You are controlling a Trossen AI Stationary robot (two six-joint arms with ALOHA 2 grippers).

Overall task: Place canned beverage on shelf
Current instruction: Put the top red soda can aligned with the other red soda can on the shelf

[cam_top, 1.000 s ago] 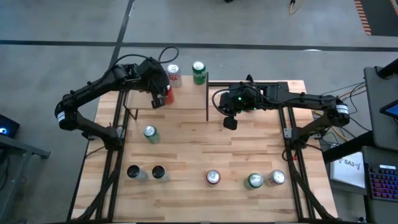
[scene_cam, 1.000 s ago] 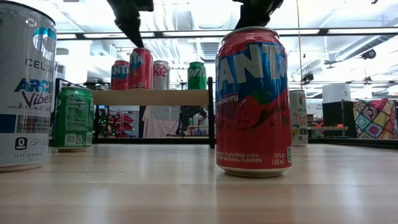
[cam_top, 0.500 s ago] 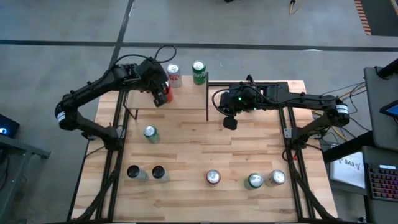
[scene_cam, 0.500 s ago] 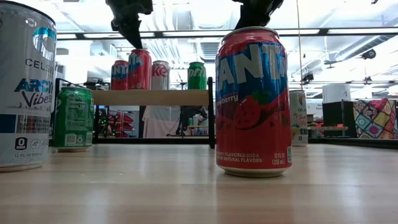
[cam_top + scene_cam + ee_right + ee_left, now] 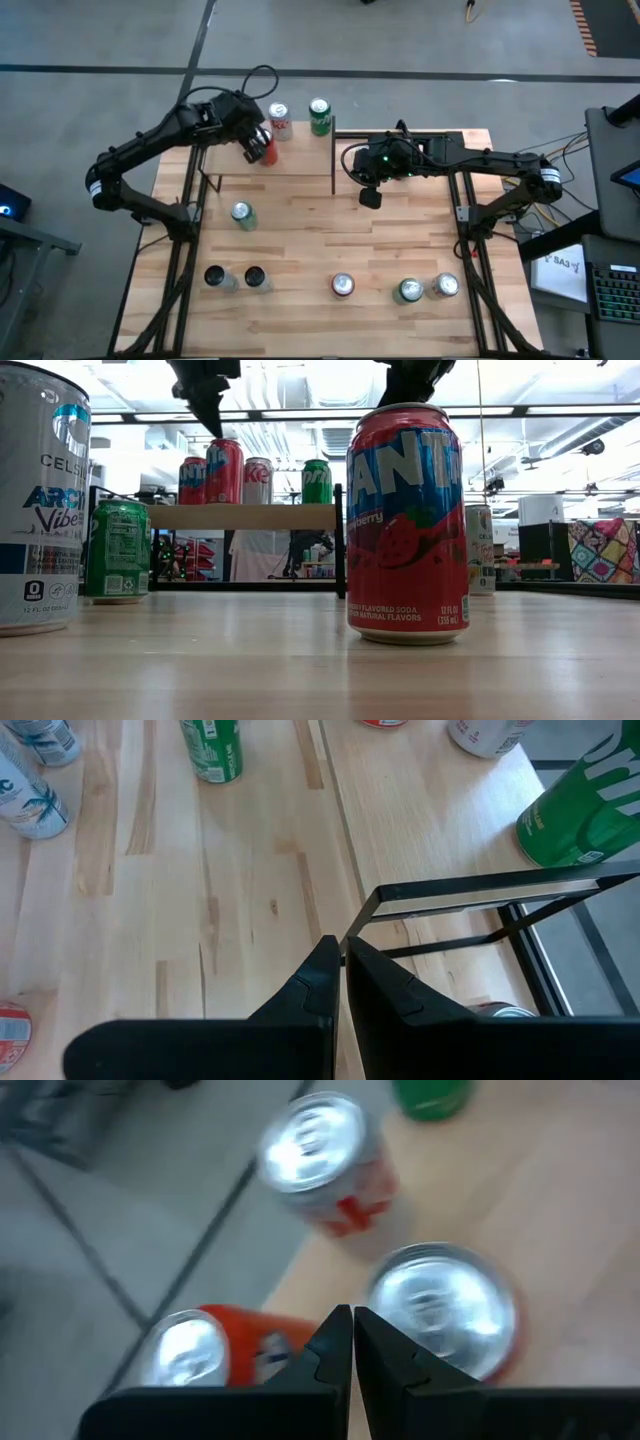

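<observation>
The shelf stands at the table's far left; in the low view its board carries several cans. A red canned beverage stands upright on it beside a second red can, a white-and-red can and a green can. My left gripper is shut, its tips right at that red can's top. My right gripper hangs shut in the air just right of the shelf's black corner post. My left gripper's shut fingertips stand slanting down from the table's left, right beside the top rim of the upright red can on the shelf. Whether they touch the rim I cannot tell.
Loose cans stand on the tabletop: a green one left of middle, two dark-topped ones near left, three near right. Close to the low camera stand a big red can and a white can.
My left gripper has turned at its wrist, its shut tips swinging a little toward the table's far edge above the red can. The cans stay on the shelf.
</observation>
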